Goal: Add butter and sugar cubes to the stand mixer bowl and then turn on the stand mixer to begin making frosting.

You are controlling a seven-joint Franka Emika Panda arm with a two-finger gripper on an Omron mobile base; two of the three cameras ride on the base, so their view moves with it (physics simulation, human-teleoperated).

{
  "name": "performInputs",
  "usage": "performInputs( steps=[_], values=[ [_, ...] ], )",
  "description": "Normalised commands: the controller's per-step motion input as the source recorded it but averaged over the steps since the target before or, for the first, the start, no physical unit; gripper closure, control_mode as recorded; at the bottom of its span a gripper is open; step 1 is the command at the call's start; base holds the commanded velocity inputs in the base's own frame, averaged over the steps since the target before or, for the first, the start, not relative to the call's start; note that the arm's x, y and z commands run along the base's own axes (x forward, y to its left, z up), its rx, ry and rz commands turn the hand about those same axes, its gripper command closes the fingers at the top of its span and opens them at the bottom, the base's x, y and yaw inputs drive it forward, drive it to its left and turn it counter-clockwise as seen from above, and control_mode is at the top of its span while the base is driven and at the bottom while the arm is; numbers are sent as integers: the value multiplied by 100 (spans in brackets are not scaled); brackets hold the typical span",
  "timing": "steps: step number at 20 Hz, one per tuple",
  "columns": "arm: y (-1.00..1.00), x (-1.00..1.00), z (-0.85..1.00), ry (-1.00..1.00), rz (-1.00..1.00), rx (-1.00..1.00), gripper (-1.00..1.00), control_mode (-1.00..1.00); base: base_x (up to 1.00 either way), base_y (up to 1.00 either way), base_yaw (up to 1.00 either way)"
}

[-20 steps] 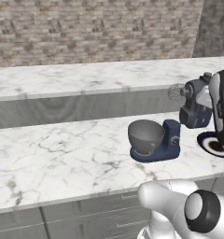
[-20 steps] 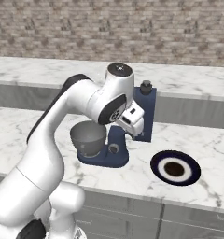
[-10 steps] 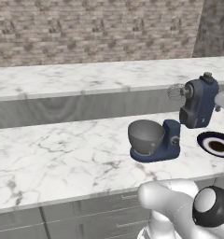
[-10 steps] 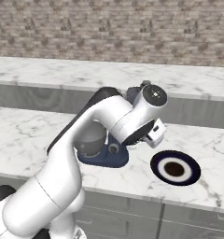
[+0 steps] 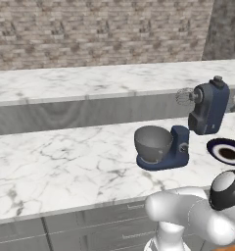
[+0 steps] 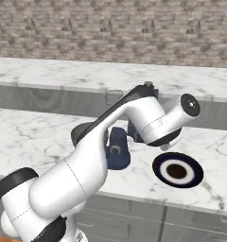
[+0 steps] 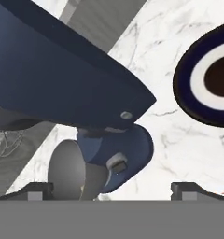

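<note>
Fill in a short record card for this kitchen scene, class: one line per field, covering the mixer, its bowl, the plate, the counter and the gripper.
stand mixer: navy blue, head tilted back, whisk raised
stand mixer bowl: grey metal, seated on the mixer's base, looks empty
plate: dark blue and white, dark centre, right of the mixer
counter: white marble
gripper: open, holding nothing, beside the mixer's head

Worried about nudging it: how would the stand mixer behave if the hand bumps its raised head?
The stand mixer would probably stay put: its flat base looks broad and the body bulky, so likely heavy. The tilted-back head puts weight high and rearward, so a hard shove might rock it. The stand mixer bowl could rattle loose.
</note>
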Motion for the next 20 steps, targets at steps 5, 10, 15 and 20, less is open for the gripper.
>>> performInputs(
  steps=[5, 10, 15, 20],
  values=[
    [-10, 39, 0, -7, 0, 20, -100, -100, 0, 0, 0],
    [-12, 41, 0, -8, 0, 20, -100, -100, 0, 0, 0],
    [-17, 32, 0, -11, 0, 15, -100, -100, 0, 0, 0],
    [-16, 28, 0, -9, 0, 11, -100, -100, 0, 0, 0]
  ],
)
